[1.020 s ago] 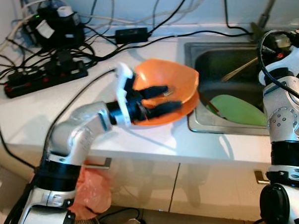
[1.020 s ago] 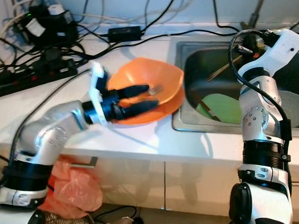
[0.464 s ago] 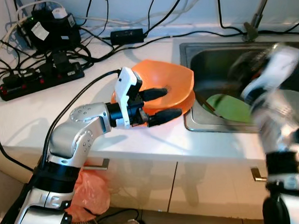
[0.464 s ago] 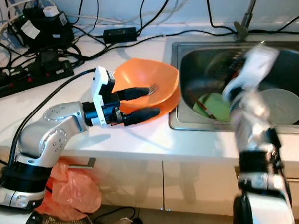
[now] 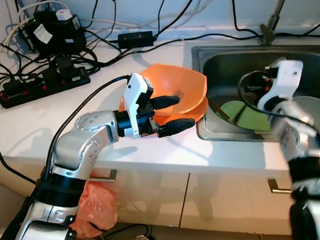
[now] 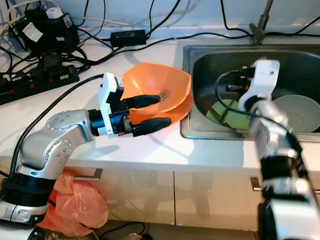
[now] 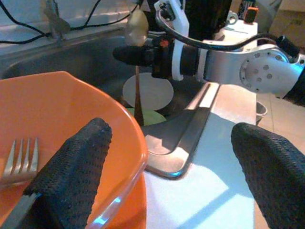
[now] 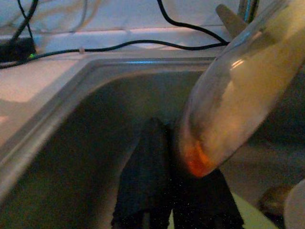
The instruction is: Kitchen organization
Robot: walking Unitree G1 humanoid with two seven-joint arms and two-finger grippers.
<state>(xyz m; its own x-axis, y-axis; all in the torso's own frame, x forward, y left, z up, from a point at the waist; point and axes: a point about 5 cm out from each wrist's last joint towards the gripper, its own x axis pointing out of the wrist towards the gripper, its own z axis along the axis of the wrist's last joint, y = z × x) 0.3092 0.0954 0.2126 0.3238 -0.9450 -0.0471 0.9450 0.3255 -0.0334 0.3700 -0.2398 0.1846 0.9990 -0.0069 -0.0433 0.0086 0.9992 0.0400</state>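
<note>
About as high as before, left pincer [image 5: 170, 113] straddles orange bowl's [image 5: 187, 84] rim.

orange bowl [image 5: 186, 87], green plate [image 5: 243, 113], white counter [image 5: 38, 120]

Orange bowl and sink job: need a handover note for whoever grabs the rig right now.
Left gripper: open, fingers straddling the near rim of the orange bowl, not closed on it.
Right gripper: over the sink, shut on a pale spoon-like utensil.
Things: the bowl sits on the counter in a second orange dish beside the sink, with a fork inside. A green plate and a white plate lie in the sink.
Done: utensil lifted.
Left: put the utensil somewhere, grasp the bowl, clear the sink.
</note>
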